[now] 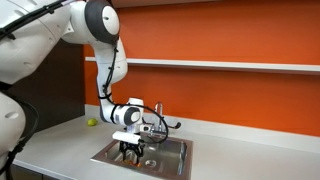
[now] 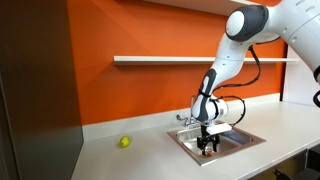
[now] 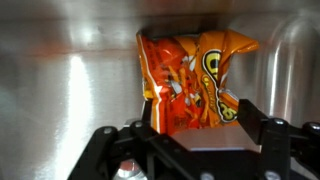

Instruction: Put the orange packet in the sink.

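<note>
The orange packet (image 3: 190,80) is a crinkled pouch lying on the sink floor between my gripper's fingers (image 3: 198,118) in the wrist view. The gripper is wide open. In both exterior views the gripper (image 1: 131,150) (image 2: 207,147) points down inside the stainless-steel sink (image 1: 172,166) (image 2: 246,139), close to the basin floor. A speck of orange shows at the fingertips (image 2: 207,142). The steel sink floor (image 3: 60,90) fills the wrist view behind the packet.
A small yellow-green ball (image 1: 91,123) (image 2: 125,142) lies on the pale countertop (image 1: 60,140) beside the sink. The chrome faucet (image 1: 158,108) stands at the sink's back edge, close to the wrist. An orange wall with a shelf (image 2: 160,59) rises behind.
</note>
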Robot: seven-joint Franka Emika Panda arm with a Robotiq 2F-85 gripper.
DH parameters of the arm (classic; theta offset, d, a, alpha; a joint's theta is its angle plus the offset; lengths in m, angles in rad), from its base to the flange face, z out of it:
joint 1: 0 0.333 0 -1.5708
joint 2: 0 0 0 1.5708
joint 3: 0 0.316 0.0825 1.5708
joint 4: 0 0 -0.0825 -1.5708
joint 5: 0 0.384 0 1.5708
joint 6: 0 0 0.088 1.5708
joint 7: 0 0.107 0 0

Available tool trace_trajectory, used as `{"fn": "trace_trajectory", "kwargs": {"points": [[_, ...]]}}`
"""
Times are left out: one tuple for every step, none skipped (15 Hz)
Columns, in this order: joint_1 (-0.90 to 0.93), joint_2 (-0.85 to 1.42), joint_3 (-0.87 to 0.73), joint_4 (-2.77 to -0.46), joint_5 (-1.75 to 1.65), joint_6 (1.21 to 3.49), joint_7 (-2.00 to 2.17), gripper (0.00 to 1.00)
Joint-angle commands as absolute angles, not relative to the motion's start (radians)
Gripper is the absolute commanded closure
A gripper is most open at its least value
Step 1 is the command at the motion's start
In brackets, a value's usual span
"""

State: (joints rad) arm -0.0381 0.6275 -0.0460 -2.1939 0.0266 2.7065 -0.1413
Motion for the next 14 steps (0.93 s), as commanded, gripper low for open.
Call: {"fn": "trace_trajectory", "kwargs": {"points": [[-0.036, 0.551, -0.05, -2.215, 0.002, 2.69, -0.102, 0.0], [-0.034, 0.533, -0.052, -2.219, 0.001, 2.689, -0.098, 0.0], [-0.036, 0.518, -0.049, -2.222, 0.003, 2.685, -0.098, 0.0], [-0.035, 0.502, -0.049, -2.226, 0.003, 2.68, -0.096, 0.0], [-0.036, 0.489, -0.048, -2.229, 0.004, 2.676, -0.096, 0.0], [-0.035, 0.474, -0.048, -2.234, 0.004, 2.672, -0.094, 0.0], [-0.034, 0.459, -0.047, -2.238, 0.004, 2.668, -0.093, 0.0], [-0.029, 0.44, -0.049, -2.245, 0.0, 2.666, -0.089, 0.0], [-0.022, 0.423, -0.053, -2.253, -0.006, 2.666, -0.084, 0.0], [-0.016, 0.403, -0.057, -2.263, -0.013, 2.661, -0.08, 0.0], [-0.013, 0.384, -0.056, -2.272, -0.014, 2.653, -0.078, 0.0], [-0.007, 0.364, -0.058, -2.284, -0.02, 2.647, -0.072, 0.0], [-0.003, 0.342, -0.059, -2.296, -0.027, 2.637, -0.068, 0.0], [-0.002, 0.318, -0.057, -2.311, -0.03, 2.627, -0.063, 0.0]]}}
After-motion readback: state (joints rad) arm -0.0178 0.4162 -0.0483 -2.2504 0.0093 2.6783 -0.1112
